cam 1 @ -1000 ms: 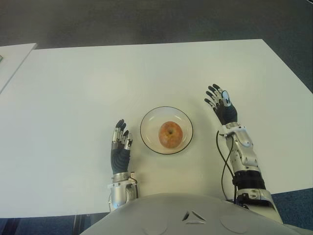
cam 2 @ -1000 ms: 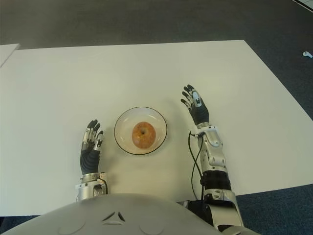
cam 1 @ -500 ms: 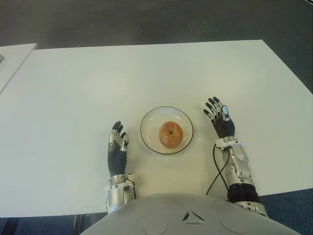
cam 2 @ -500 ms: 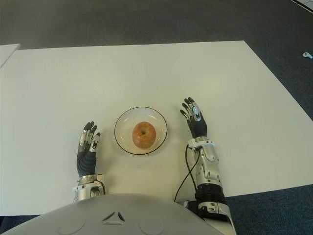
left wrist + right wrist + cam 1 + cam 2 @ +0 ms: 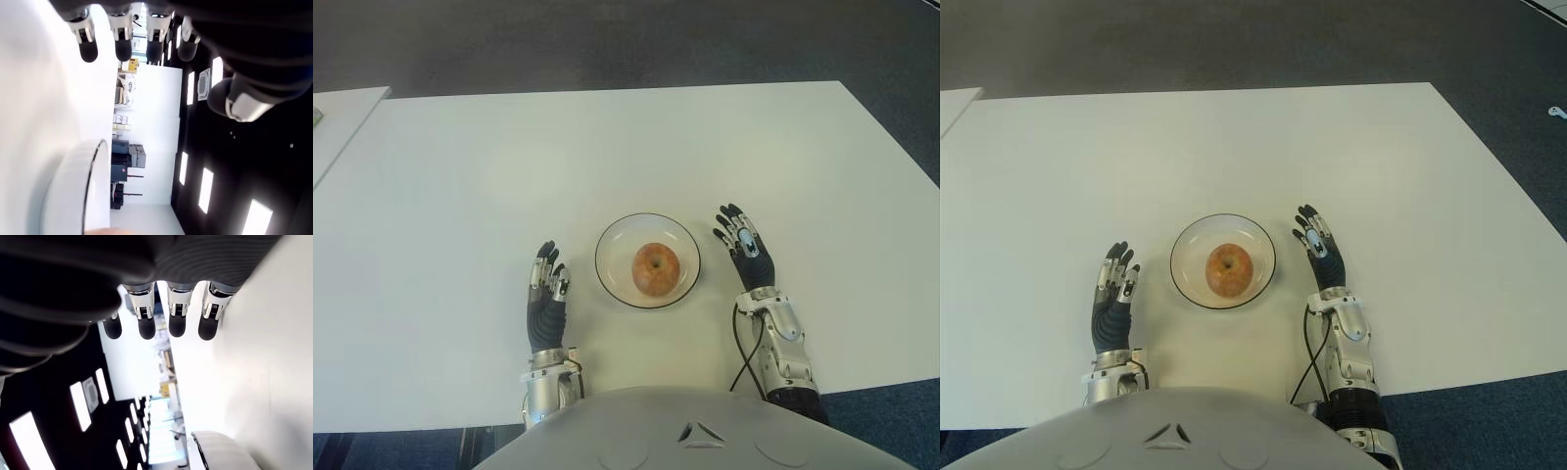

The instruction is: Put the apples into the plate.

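Apple (image 5: 655, 268) upright in plate (image 5: 610, 279), stem hollow apparently upward; left hand (image 5: 547, 299) and right hand (image 5: 744, 250) flank plate, fingers extended, empty.

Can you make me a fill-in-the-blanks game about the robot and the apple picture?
1. The round reddish-yellow apple lies in the white ____.
2. The dish stands on the wide ____ table.
3. The left hand and the right hand both have their fingers ____ and hold nothing.
4. The number of apples in view is ____.

Missing words: plate; white; open; one
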Motion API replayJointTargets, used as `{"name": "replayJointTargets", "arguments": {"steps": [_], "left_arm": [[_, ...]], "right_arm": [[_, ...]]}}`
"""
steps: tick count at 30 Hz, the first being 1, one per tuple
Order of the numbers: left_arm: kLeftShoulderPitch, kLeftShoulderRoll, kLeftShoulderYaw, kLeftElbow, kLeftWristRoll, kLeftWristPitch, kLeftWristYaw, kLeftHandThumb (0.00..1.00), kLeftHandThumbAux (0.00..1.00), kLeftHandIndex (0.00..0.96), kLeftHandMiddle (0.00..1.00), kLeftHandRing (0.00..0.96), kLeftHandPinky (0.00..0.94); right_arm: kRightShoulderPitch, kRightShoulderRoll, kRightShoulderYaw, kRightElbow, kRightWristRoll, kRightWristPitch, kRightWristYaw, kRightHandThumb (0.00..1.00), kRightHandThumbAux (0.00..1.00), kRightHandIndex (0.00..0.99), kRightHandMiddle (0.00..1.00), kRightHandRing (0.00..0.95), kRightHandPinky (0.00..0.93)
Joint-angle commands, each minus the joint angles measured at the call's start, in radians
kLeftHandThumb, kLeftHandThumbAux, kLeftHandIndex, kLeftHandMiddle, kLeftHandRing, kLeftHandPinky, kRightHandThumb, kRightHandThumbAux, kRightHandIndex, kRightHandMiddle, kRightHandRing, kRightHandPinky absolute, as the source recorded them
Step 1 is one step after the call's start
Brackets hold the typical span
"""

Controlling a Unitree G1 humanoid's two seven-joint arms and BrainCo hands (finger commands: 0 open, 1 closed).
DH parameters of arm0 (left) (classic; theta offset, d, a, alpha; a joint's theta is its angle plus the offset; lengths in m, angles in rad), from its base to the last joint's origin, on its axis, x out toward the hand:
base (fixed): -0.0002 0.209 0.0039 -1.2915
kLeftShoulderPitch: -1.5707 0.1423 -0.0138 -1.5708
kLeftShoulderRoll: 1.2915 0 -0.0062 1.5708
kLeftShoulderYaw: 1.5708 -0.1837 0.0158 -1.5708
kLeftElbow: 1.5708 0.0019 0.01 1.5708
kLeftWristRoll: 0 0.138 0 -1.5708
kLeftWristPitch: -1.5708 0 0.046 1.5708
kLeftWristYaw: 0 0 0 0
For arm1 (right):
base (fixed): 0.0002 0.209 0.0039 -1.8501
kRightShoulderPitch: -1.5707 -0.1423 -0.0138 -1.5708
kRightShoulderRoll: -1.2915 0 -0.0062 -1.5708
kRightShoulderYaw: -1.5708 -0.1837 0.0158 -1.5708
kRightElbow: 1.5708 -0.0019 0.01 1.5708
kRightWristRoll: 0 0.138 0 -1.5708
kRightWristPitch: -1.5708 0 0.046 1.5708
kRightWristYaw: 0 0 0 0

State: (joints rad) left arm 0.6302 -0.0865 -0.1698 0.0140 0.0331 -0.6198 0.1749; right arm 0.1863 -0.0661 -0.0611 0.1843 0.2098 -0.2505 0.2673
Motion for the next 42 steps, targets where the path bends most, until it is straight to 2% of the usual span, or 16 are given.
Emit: {"name": "replayJointTargets", "arguments": {"steps": [1,9,16,26,30,35,42], "left_arm": [[0.032,-0.012,0.011,-0.013,0.020,0.029,0.009,0.033,0.444,0.000,0.000,0.000,0.000],[0.029,-0.007,0.023,0.001,-0.003,0.023,-0.005,0.075,0.445,0.000,0.000,0.000,0.000],[0.022,0.000,0.037,0.006,-0.010,0.027,-0.013,0.087,0.437,0.000,0.000,0.000,0.000],[0.016,-0.002,0.040,0.017,-0.024,0.015,-0.028,0.089,0.427,0.000,0.000,0.000,0.000],[0.009,-0.003,0.044,0.023,-0.008,-0.005,-0.022,0.089,0.430,0.000,0.000,0.000,0.000],[0.005,0.000,0.046,0.030,-0.002,-0.019,-0.023,0.088,0.432,0.000,0.000,0.000,0.000],[0.012,0.003,0.041,0.022,-0.017,-0.016,-0.036,0.088,0.434,0.000,0.000,0.000,0.000]], "right_arm": [[0.048,0.005,0.010,0.024,-0.020,0.036,-0.009,0.074,0.376,0.000,0.000,0.000,0.000],[0.066,0.013,0.013,0.034,-0.025,0.018,-0.009,0.081,0.394,0.000,0.000,0.000,0.000],[0.060,0.014,0.011,0.077,-0.021,-0.034,0.009,0.085,0.395,0.000,0.000,0.000,0.000],[0.069,-0.031,0.016,0.082,-0.063,-0.103,0.035,0.065,0.406,0.000,0.000,0.000,0.000],[0.072,-0.047,0.020,0.071,-0.079,-0.099,0.038,0.056,0.407,0.000,0.000,0.000,0.000],[0.074,-0.042,0.012,0.071,-0.060,-0.092,0.039,0.051,0.405,0.000,0.000,0.000,0.000],[0.075,-0.008,-0.011,0.057,0.000,-0.063,0.027,0.062,0.415,0.000,0.000,0.000,0.000]]}}
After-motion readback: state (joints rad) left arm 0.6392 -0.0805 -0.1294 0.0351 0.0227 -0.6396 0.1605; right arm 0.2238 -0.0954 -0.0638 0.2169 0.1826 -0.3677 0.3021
